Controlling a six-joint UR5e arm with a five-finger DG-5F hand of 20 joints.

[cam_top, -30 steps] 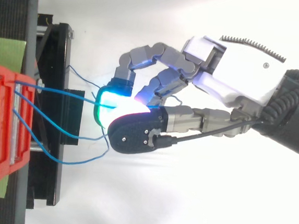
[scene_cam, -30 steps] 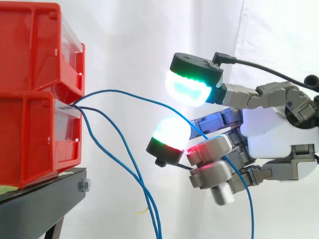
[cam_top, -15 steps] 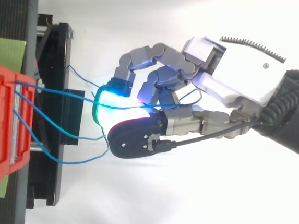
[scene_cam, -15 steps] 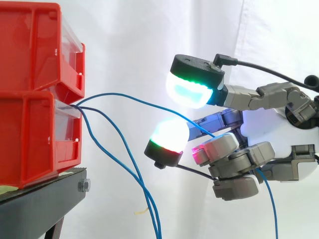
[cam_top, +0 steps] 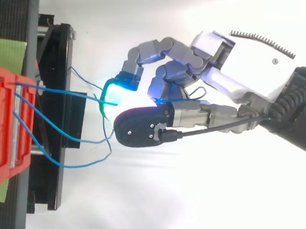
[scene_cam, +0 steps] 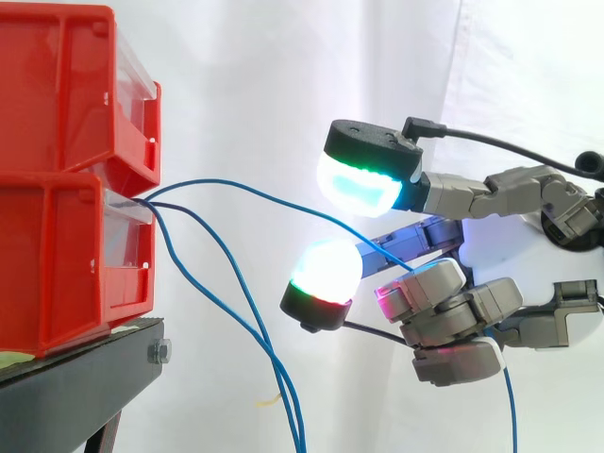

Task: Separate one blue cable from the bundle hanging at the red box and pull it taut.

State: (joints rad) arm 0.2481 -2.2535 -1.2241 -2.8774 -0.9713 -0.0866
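Nearest me is the one hand (scene_cam: 514, 255), out to the right of the lower red bin (scene_cam: 66, 264) and well apart from it. Its lower fingers are curled round one blue cable (scene_cam: 219, 181). A white-green fingertip (scene_cam: 321, 274) and a cyan-green pad above it reach toward the bin without touching it.

I count three blue strands, all leaving the top front edge of the lower red bin. The held blue cable rises from that edge in a shallow bow, slopes down into the curled fingers and drops out beneath them. The two loose blue cables (scene_cam: 294, 420) sag from the same edge, converge below the bin's level and hang down together, between the bin and the hand.

Further back I count two bins, with the upper red bin (scene_cam: 57, 85) stacked on the lower one. Both rest on one black stand (scene_cam: 85, 377). The white curtain (scene_cam: 245, 75) closes off the back.

The side view gives me heights: the stacking of the bins, the bow in the held cable and its drop below the fingers. From above, that cable reads as a nearly straight line from the lower red bin's front to the glowing pads. The three strands leave the bin side by side there, and a green sheet (cam_top: 5, 53) lies on the stand next to the bin.
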